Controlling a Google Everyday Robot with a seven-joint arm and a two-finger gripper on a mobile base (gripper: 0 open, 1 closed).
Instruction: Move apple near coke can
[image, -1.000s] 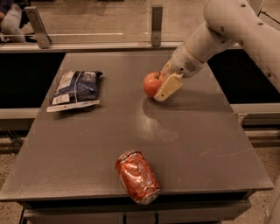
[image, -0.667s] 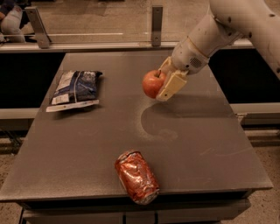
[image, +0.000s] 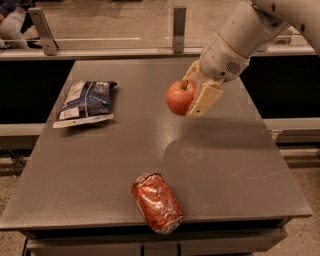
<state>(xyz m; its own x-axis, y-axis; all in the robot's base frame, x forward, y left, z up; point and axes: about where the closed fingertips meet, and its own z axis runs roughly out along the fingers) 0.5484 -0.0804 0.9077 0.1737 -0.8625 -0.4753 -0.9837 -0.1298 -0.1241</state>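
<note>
The gripper (image: 189, 99) hung over the far half of the table (image: 235, 170), at about 1 o'clock from the table's middle. It was pinching the apple (image: 178, 98). One cream finger (image: 206, 98) pressed against the apple's 3 o'clock side, while the other was mostly hidden behind the fruit. The fingers were spread only as wide as the apple between them. The apple's short dark stem pointed up toward the wrist. The apple was clear of the surface, and a soft round shadow lay on the table below it, toward 6 o'clock. The white arm (image: 240, 37) reached in from the 2 o'clock corner of the view and sloped down to the gripper.

The can (image: 156, 202) lay on its side at 6 o'clock, near the table's front edge, crumpled, with its lower end pointing toward 5 o'clock. It was well apart from the apple, with bare table between the two. A dark blue and white snack bag (image: 86, 102) lay flat at about 10 o'clock, near the left edge, apart from both the apple and the can
</note>
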